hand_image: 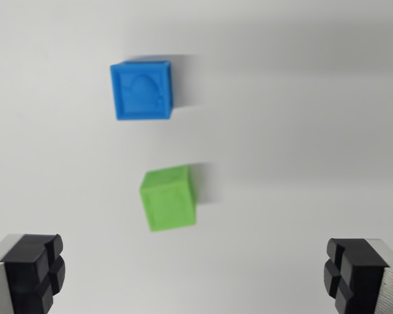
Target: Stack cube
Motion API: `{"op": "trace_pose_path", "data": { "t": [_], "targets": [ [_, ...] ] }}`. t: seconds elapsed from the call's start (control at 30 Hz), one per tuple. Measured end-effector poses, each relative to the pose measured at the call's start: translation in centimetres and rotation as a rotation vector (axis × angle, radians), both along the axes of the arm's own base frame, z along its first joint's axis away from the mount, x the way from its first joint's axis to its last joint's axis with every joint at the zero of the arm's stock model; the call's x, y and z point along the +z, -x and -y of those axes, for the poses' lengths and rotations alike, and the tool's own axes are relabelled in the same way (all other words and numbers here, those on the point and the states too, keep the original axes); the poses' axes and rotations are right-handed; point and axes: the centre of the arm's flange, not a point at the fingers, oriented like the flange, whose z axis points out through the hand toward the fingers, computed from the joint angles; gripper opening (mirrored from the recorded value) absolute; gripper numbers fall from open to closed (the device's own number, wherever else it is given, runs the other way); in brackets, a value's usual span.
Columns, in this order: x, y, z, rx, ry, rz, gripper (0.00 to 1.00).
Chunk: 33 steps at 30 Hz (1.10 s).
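Bright even light, soft grey shadows smeared toward the wrist view's right, slight overall blur

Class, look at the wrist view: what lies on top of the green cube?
Nothing: the green cube has a bare top. The blue cube sits apart on the white surface. Whatever is beneath either cube is hidden.

Blue cube [143, 89] apart from tilted green cube [168, 198].
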Motion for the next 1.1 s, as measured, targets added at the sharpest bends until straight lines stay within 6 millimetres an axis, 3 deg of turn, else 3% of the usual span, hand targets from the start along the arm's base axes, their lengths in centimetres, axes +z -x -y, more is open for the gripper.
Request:
{"op": "trace_pose_path", "data": {
  "t": [0.5,1.1],
  "targets": [
    [-3.7,-0.4,-1.0,0.02,-0.003,0.007,1.0],
    [-10.1,-1.0,-2.7,0.054,-0.011,0.02,1.0]
  ]
}}
